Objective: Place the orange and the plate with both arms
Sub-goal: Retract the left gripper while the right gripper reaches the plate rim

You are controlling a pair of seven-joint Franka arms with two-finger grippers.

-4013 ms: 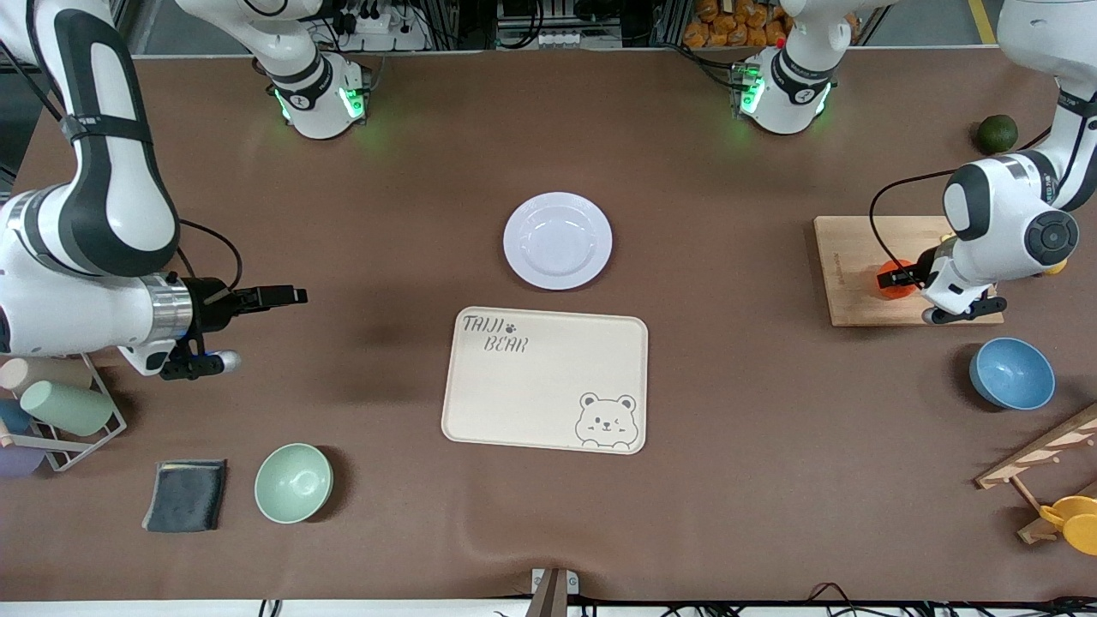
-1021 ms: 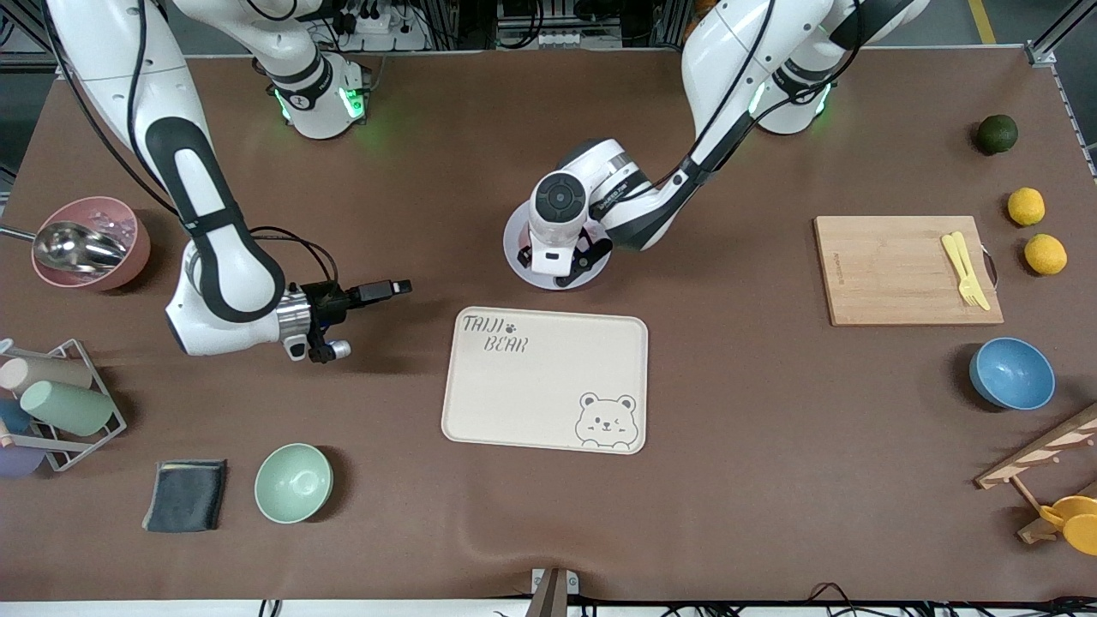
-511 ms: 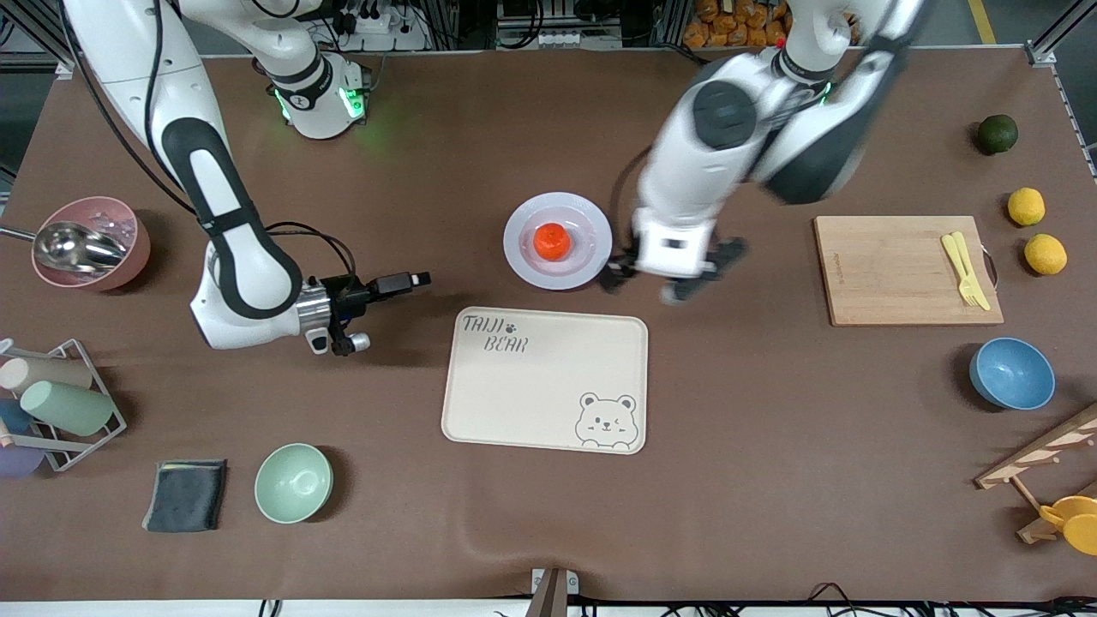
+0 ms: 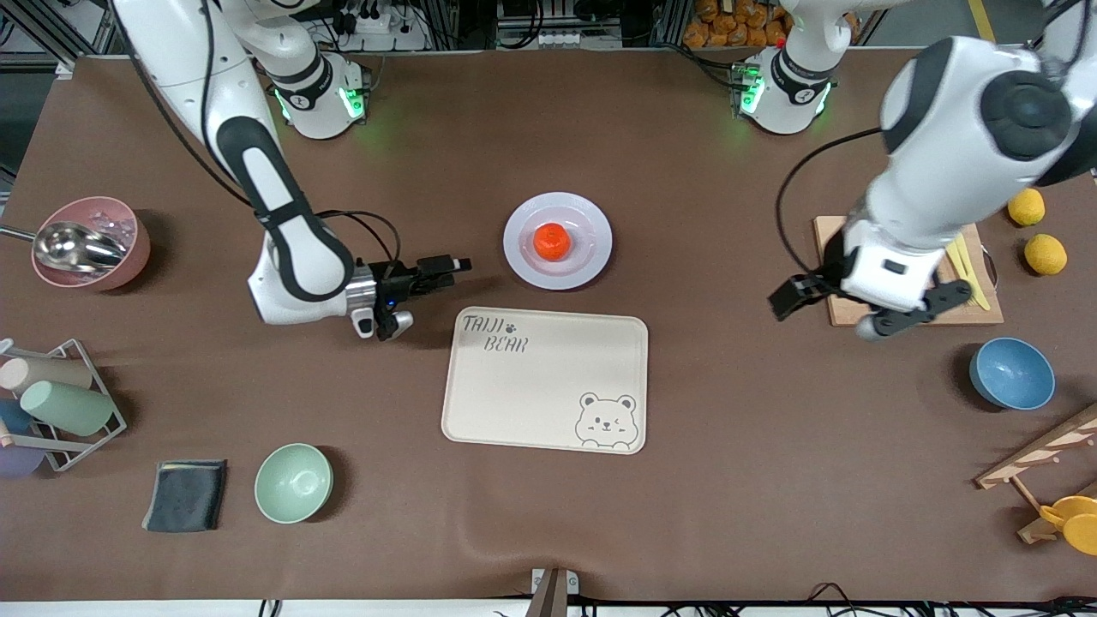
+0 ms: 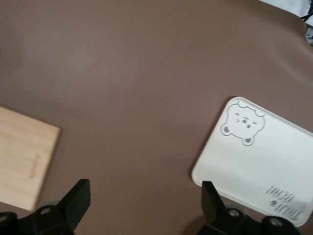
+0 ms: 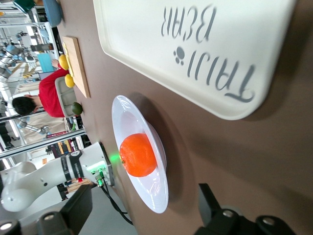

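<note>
Both arms out over the table, both grippers empty and spread.

The right arm reaches from its base down and across toward the table's middle, forearm bent low, wrist level, right gripper [image 4: 446,267] pointing sideways just above the surface with its fingers [image 6: 215,208] parted and nothing between them. The left arm arches high from its base toward its own end of the table, big elbow joint up top, wrist turned downward, left gripper [image 4: 857,310] hanging in the air, fingers [image 5: 76,196] set wide apart, holding nothing.
</note>
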